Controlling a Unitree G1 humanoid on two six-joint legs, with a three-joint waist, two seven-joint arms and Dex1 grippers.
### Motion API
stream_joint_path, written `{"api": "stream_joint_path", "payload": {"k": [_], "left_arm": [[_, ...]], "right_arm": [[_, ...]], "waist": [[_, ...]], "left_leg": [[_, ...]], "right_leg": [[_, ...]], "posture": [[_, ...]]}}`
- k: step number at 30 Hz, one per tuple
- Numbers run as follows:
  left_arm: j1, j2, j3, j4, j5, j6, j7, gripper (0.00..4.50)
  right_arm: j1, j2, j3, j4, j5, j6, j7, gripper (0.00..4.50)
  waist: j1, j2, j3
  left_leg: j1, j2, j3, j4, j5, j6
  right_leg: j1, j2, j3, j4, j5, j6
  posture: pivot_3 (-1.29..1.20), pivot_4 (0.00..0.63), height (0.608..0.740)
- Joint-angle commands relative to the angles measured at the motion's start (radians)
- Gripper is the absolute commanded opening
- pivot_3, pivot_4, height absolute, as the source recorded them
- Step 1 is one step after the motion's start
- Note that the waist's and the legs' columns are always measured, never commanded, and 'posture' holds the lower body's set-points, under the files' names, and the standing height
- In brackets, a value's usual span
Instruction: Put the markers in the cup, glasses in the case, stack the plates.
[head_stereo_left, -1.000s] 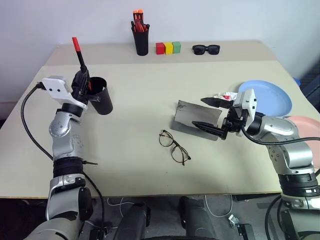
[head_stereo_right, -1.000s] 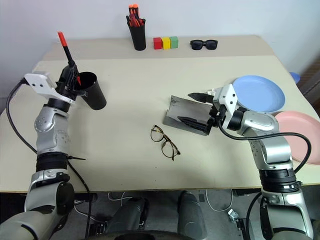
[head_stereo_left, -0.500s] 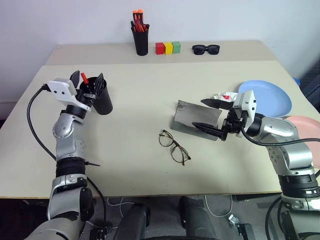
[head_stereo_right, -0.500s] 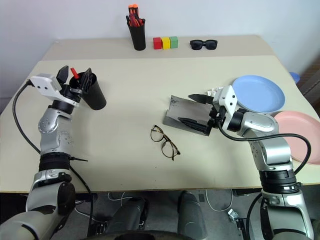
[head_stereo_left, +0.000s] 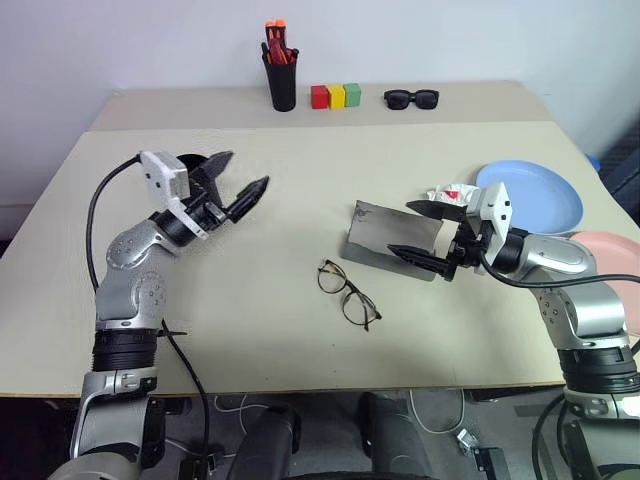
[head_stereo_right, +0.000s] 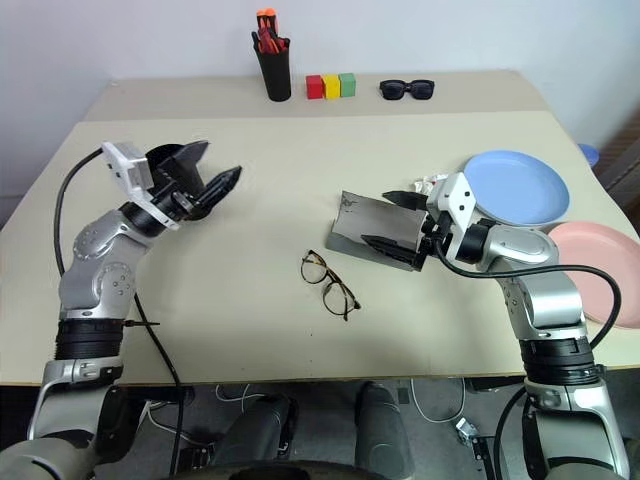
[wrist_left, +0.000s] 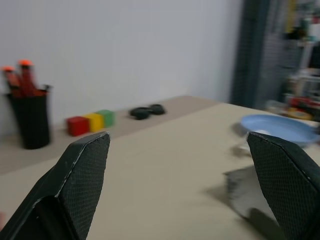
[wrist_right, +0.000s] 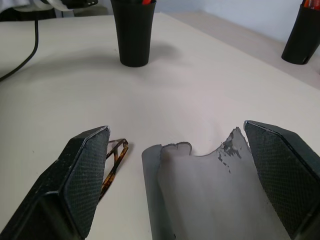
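Matt beige table (head_stereo_left: 300, 200); dull grey case (head_stereo_left: 390, 232) with worn, scuffed lid; matt black plastic cup (wrist_right: 133, 32); textured finger pads (wrist_right: 85, 185); smooth blue plate (head_stereo_left: 535, 195).

You see the black cup (wrist_right: 133, 31) standing upright at the left of the head view, a red marker tip (wrist_right: 146, 2) poking above its rim. The grey case (head_stereo_left: 392, 238) lies closed at centre right, with the wire-frame glasses (head_stereo_left: 348, 292) just below it, lenses flat. At the right edge, the light blue plate (head_stereo_left: 540, 195) and the pink plate (head_stereo_left: 612, 262) lie side by side, unstacked.
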Motion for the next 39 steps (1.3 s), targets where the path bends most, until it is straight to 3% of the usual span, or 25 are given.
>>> {"api": "stream_joint_path", "payload": {"k": [1, 6, 16, 19, 25, 26, 39], "left_arm": [[0.001, 0.020, -0.009, -0.073, -0.050, 0.069, -0.044, 4.47], [0.050, 0.069, -0.025, -0.138, -0.083, 0.175, -0.110, 4.47], [0.089, 0.093, 0.000, -0.205, -0.141, 0.256, -0.132, 4.47], [0.103, 0.086, -0.003, -0.226, -0.137, 0.255, -0.116, 4.50], [0.131, 0.090, -0.004, -0.261, -0.133, 0.264, -0.093, 4.50], [0.132, 0.092, -0.002, -0.263, -0.134, 0.266, -0.090, 4.50], [0.115, 0.083, -0.015, -0.256, -0.129, 0.266, -0.068, 4.50]], "right_arm": [[-0.018, -0.010, 0.012, -0.012, -0.028, -0.010, -0.013, 4.42], [-0.023, -0.008, 0.015, -0.019, -0.039, 0.026, -0.041, 4.42], [-0.089, -0.005, 0.175, 0.045, -0.170, 0.116, -0.058, 4.42], [-0.134, 0.002, 0.212, 0.120, -0.210, 0.145, -0.062, 3.57], [-0.171, 0.000, 0.249, 0.174, -0.245, 0.155, -0.030, 0.36], [-0.174, -0.001, 0.249, 0.176, -0.242, 0.158, -0.022, 0.02], [-0.235, -0.014, 0.243, 0.154, -0.220, 0.108, 0.117, 0.02]], "waist": [[-0.007, 0.000, 0.000], [-0.012, 0.000, 0.000], [-0.009, 0.000, 0.000], [-0.010, 0.000, 0.000], [-0.009, 0.000, 0.000], [-0.009, 0.000, 0.000], [-0.011, 0.000, 0.000]], "left_leg": [[0.000, 0.000, 0.000, 0.000, 0.000, 0.000], [0.000, 0.000, 0.000, 0.000, -0.001, 0.001], [0.000, 0.000, 0.000, 0.000, -0.001, 0.001], [0.000, 0.000, 0.000, 0.000, -0.001, 0.001], [0.000, 0.000, 0.000, 0.000, -0.001, 0.001], [0.000, 0.000, 0.000, 0.000, -0.001, 0.001], [0.000, 0.000, 0.000, -0.001, -0.001, 0.001]], "right_leg": [[0.000, 0.000, 0.000, 0.000, 0.000, 0.000], [0.000, 0.000, 0.000, 0.000, 0.000, 0.000], [0.000, 0.000, 0.000, 0.000, 0.000, 0.000], [0.000, 0.000, 0.000, 0.000, 0.000, 0.000], [-0.001, 0.000, 0.000, -0.001, 0.000, 0.000], [0.000, 0.000, 0.000, 0.000, 0.000, 0.000], [-0.001, 0.000, 0.000, -0.001, 0.000, 0.000]], "posture": [[0.00, 0.150, 0.740], [0.00, 0.150, 0.740], [0.00, 0.150, 0.740], [0.00, 0.150, 0.740], [0.00, 0.150, 0.740], [0.00, 0.150, 0.740], [0.00, 0.150, 0.740]]}}
